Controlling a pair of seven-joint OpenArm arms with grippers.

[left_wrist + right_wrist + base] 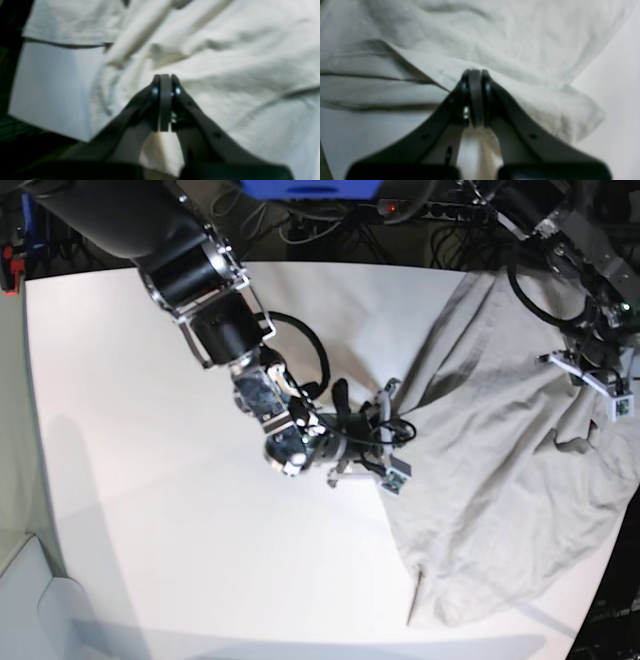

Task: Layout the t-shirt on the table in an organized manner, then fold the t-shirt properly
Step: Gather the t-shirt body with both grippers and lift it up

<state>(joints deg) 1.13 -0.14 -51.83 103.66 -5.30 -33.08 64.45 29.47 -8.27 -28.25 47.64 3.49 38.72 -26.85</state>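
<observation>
The light beige t-shirt (500,470) lies wrinkled on the right half of the white table (150,480), running from the far edge down to the near right corner. My right gripper (388,415) is at the shirt's left edge, shut on a fold of the cloth (520,50). In the right wrist view the jaws (475,71) are pressed together, with fabric bunched behind them. My left gripper (590,395) is over the shirt's right side near the table's right edge. There too the jaws (165,76) are shut on the t-shirt (225,62).
In the left wrist view a bare table corner (50,87) shows, with dark floor (10,150) beyond it. Cables (400,220) and a blue object (310,188) sit behind the far edge. The shirt reaches the table's right edge.
</observation>
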